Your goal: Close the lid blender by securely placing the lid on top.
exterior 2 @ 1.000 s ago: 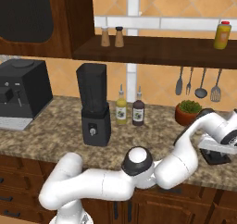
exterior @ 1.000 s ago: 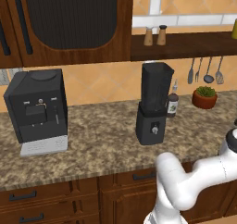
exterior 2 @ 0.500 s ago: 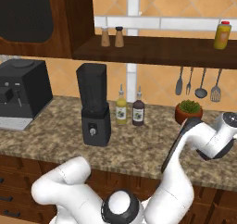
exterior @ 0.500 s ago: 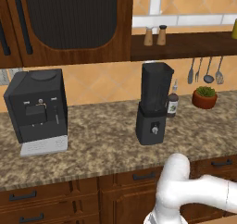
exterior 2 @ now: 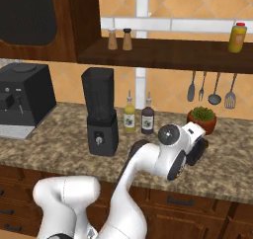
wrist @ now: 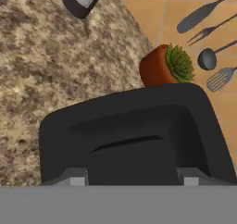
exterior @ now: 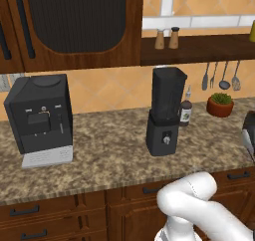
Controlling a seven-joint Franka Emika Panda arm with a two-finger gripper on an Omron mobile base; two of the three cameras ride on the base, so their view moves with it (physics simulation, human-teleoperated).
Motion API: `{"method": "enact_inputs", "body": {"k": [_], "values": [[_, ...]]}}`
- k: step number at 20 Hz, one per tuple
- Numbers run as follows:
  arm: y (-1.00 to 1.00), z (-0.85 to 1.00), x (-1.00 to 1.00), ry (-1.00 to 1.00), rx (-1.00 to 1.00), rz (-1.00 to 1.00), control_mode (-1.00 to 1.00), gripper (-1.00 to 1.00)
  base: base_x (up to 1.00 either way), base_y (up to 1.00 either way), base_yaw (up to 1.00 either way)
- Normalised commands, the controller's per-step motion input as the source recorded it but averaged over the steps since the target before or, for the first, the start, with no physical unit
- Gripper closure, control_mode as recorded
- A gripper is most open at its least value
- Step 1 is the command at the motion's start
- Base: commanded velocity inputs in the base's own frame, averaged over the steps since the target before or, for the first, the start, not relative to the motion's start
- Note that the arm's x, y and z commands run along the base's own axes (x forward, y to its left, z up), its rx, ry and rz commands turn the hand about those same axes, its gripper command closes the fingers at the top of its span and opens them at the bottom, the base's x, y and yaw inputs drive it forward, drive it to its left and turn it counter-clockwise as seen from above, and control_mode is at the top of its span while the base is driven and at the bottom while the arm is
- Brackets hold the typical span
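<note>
The blender (exterior: 167,110) stands mid-counter, a dark cube base with a front knob and a tall tapered jar, its top uncovered; it is also in the right base view (exterior 2: 101,112). The lid (wrist: 134,121), a black square cap with a raised middle block, is held in my gripper, in front of a potted plant. My gripper (wrist: 133,180) is closed on the lid, its tips set wide on either side of the raised block. The gripper (exterior 2: 196,154) hangs low, far right of the blender, and sits at the frame's right edge (exterior: 248,135).
A boxy black coffee machine (exterior: 40,113) with a grey tray stands at the counter's left. Two bottles (exterior 2: 138,117) stand beside the blender. The potted plant (exterior 2: 201,118) is by the wall, with utensils (exterior 2: 210,87) hanging above. A shelf (exterior 2: 173,55) holds shakers and a yellow bottle.
The arm has refolded, its elbow dropping low in front of the counter. The hand has shifted left from the counter's right end to just in front of the plant. The blender has stayed put.
</note>
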Motion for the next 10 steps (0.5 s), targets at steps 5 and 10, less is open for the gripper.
{"method": "enact_inputs", "body": {"k": [5,10], "values": [[1.0,1.0,-0.03,0.08,-0.19,0.1,-1.0,1.0,0.0,0.0,0.0],[0.97,1.0,-0.05,0.17,-0.03,0.04,-1.0,1.0,0.0,0.0,0.0]]}}
